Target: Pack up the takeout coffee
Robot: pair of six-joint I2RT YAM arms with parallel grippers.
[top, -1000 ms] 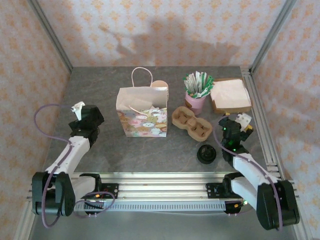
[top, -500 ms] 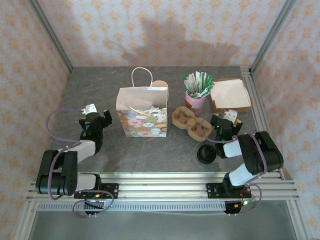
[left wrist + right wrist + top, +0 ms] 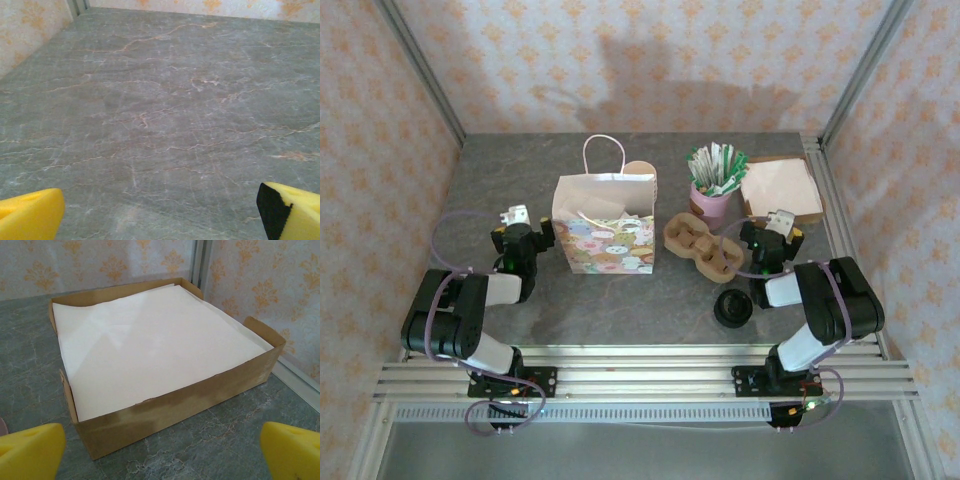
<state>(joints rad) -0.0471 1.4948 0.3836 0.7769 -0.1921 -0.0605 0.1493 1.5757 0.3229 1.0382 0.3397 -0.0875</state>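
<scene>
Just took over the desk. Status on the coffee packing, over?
Left hand and right hand open, empty. Paper bag upright, mouth open. Cup carrier beside bag, black lids near right arm.

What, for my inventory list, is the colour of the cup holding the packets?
Pink; the cup shows best in the top external view.

Bag [image 3: 605, 225] stands left of carrier [image 3: 703, 247], lids [image 3: 733, 308] before carrier.

Left black two-finger gripper [image 3: 523, 230] and right black two-finger gripper [image 3: 767, 236]: both white-and-black arms folded low, wrists level, yellow-padded fingertips [image 3: 30, 450] spread wide, empty.
</scene>
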